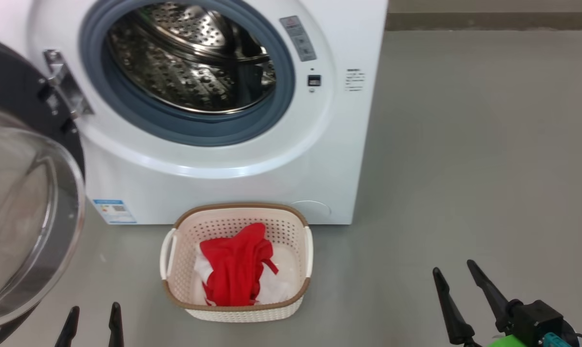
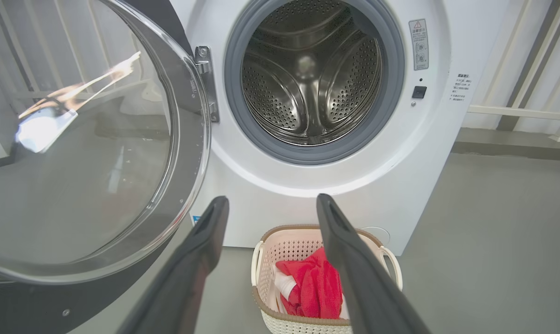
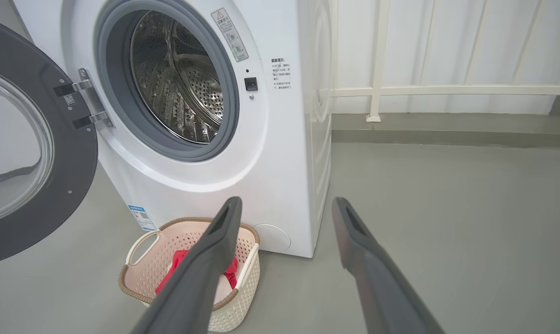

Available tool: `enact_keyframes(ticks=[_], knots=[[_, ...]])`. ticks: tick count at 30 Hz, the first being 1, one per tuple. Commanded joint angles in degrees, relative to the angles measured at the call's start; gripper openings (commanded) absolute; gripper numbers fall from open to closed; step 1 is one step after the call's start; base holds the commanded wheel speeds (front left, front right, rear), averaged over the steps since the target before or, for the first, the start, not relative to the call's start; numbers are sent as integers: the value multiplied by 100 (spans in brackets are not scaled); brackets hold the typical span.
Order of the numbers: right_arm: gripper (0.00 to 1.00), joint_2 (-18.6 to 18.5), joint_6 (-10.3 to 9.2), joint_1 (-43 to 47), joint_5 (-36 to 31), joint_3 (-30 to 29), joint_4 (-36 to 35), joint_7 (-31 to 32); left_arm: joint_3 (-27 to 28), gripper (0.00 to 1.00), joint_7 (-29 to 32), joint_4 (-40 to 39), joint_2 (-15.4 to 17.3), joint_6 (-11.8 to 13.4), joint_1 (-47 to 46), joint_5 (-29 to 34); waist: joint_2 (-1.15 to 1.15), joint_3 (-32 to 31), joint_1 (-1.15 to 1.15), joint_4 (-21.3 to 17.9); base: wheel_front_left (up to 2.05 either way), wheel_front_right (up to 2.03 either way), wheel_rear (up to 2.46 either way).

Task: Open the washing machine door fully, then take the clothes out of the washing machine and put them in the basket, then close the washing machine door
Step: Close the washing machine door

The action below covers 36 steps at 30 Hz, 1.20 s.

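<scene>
The white washing machine (image 1: 213,178) stands ahead with its steel drum (image 2: 310,74) bare inside. Its door (image 1: 25,202), black ring around a clear bowl, hangs swung wide open on the left (image 2: 89,153) (image 3: 24,148). On the floor before the machine sits the cream basket (image 1: 172,284) holding red and white clothes (image 1: 235,267) (image 2: 310,287) (image 3: 180,264). My left gripper (image 1: 94,312) is open at the lower left, close beside the door, with nothing between its fingers (image 2: 270,204). My right gripper (image 1: 454,267) is open over the floor right of the basket, holding nothing (image 3: 284,204).
Grey floor (image 1: 464,159) spreads to the right of the machine. A white railing (image 3: 447,90) and a low kerb run along the back wall. The open door takes up the room at the left.
</scene>
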Motion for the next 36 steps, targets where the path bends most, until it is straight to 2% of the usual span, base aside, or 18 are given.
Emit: enact_keyframes(ticks=[1, 12, 13, 24, 36], knots=[[100, -120, 35, -237, -4, 222, -88, -36, 157, 100, -29, -70, 28, 81, -82, -78, 0, -66, 0, 337, 0, 0, 0], [100, -241, 35, -517, 60, 658, 65, -36, 15, 100, -29, 61, 27, 392, 19, -306, 0, -44, 0, 1418, 0, 0, 0], [100, -241, 35, -517, 60, 658, 65, -36, 15, 100, -29, 61, 27, 392, 19, -306, 0, -44, 0, 1418, 0, 0, 0], [100, -421, 35, -782, 106, 1034, 228, -36, -167, 100, -29, 151, 27, 521, 29, -568, 0, -22, 0, 2544, 0, 0, 0], [100, -589, 35, -1590, 317, 1906, 621, -36, -106, 100, -29, -169, 27, 847, 197, -1030, 0, 221, 0, 2777, 0, 0, 0]])
